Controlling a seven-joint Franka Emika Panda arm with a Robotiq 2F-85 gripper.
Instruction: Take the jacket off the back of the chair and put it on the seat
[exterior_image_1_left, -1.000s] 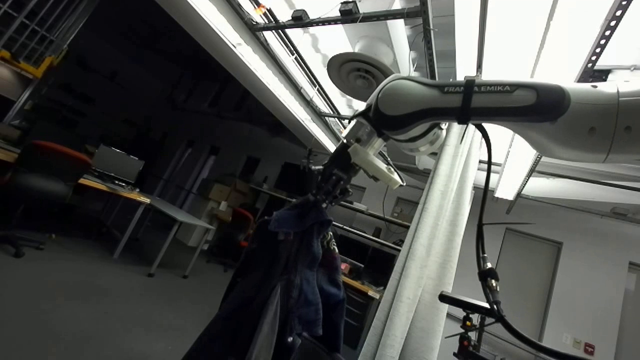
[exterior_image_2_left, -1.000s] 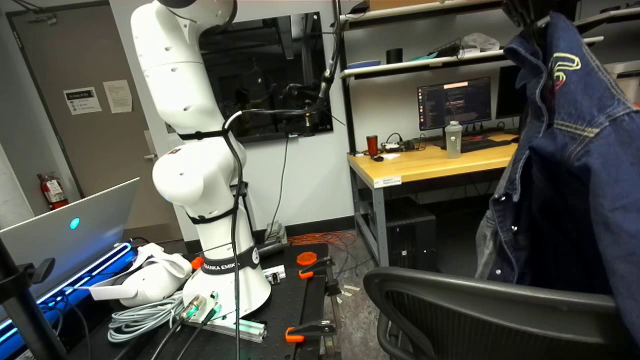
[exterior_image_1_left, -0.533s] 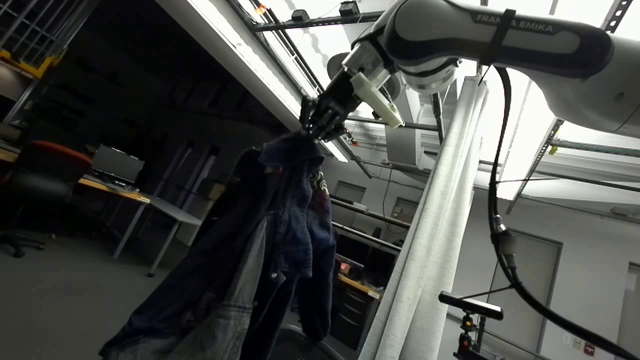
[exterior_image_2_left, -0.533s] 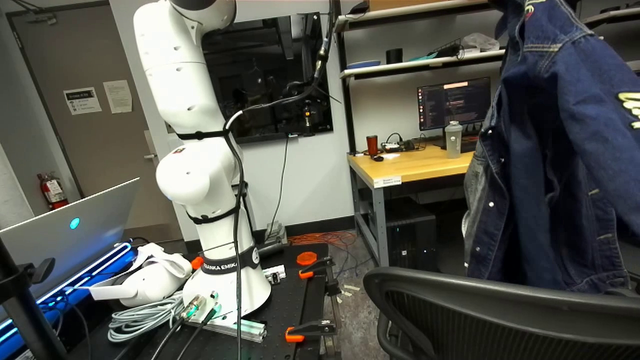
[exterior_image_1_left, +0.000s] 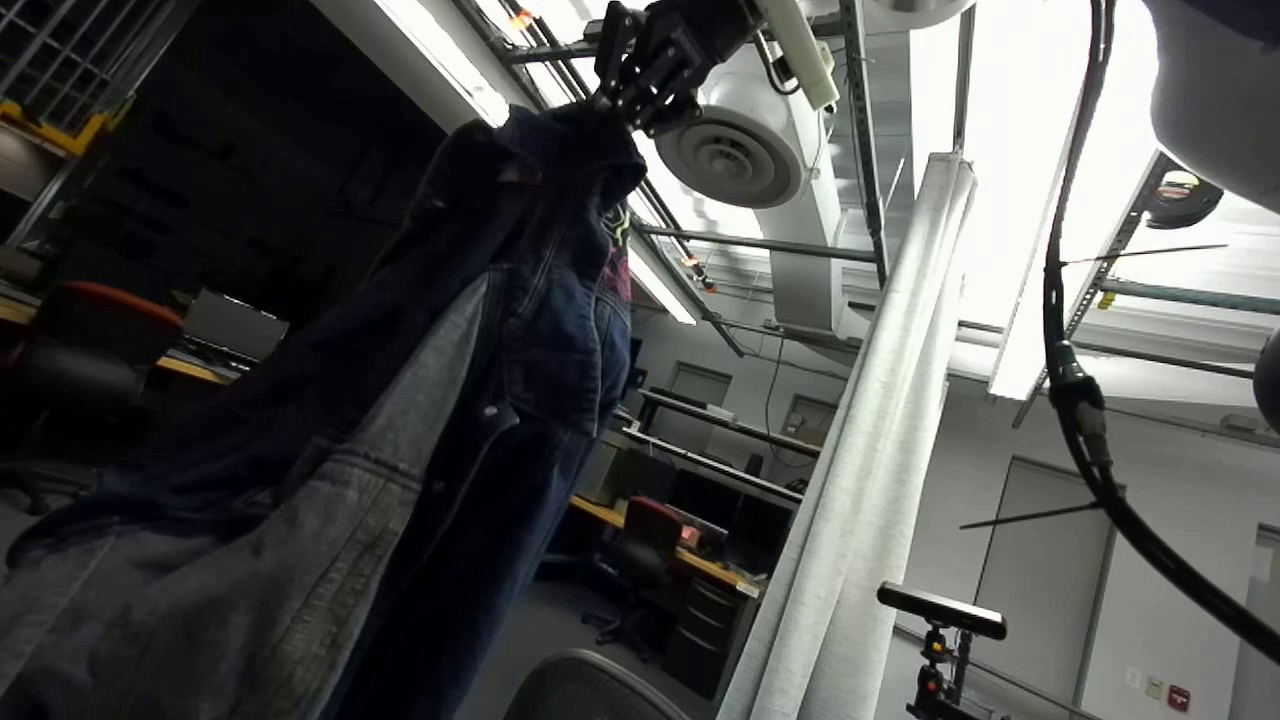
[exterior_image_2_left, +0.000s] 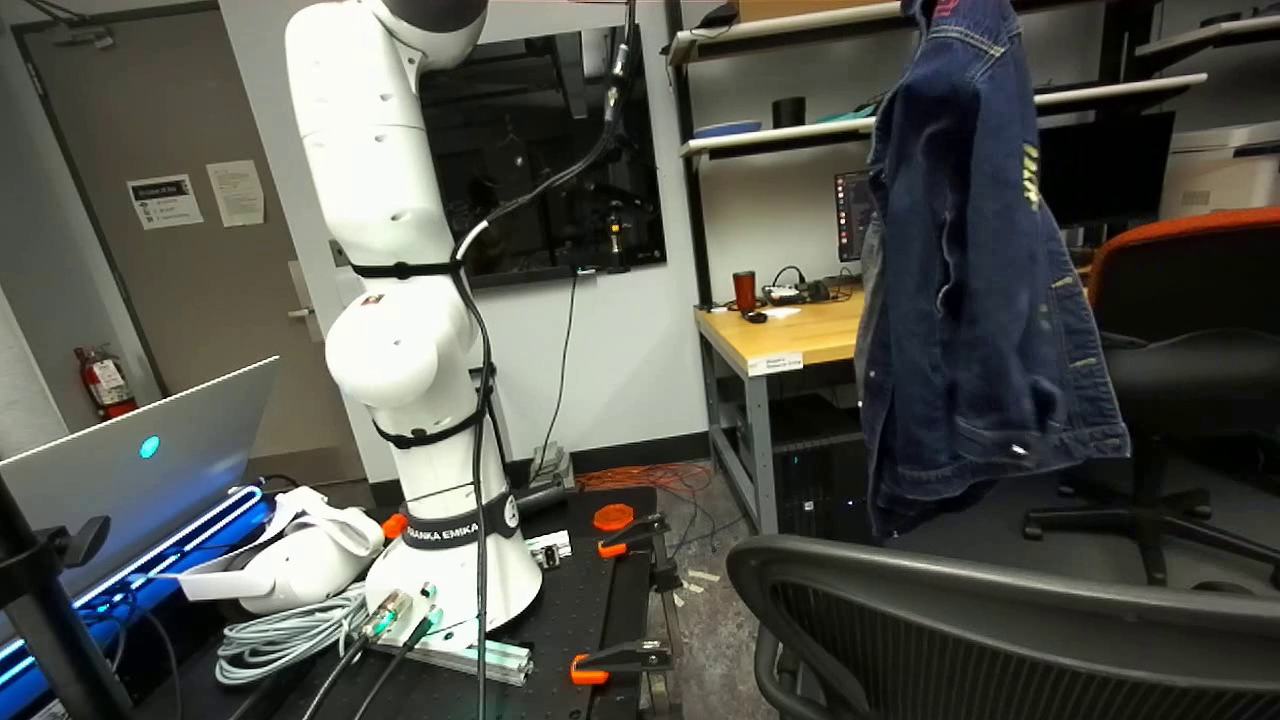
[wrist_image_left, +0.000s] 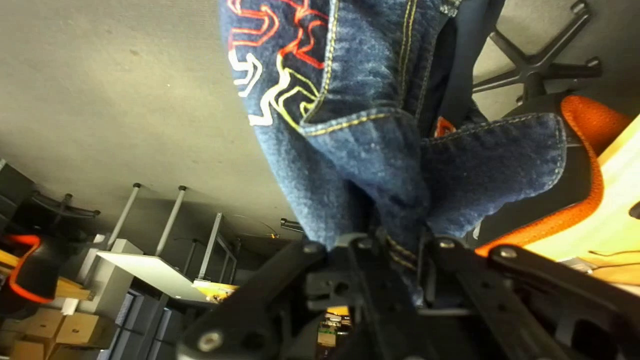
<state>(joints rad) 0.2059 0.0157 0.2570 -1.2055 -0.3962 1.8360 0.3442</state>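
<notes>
One denim jacket (exterior_image_2_left: 975, 290), off the back of one mesh chair (exterior_image_2_left: 1020, 650), hangs in mid-air from one gripper (wrist_image_left: 395, 252), whose two jaws are clamped on the cloth at the collar. In an exterior view, the jacket's lower edge shows just above the chair's top rim. The wrist view includes two orange-edged chairs (wrist_image_left: 592, 185), one on each side of the jacket. Two orange-tipped clamps (exterior_image_2_left: 625, 660) sit at the edge of one black table (exterior_image_2_left: 585, 610); one red tumbler (exterior_image_2_left: 744, 291) stands on one wooden desk (exterior_image_2_left: 815, 342).
</notes>
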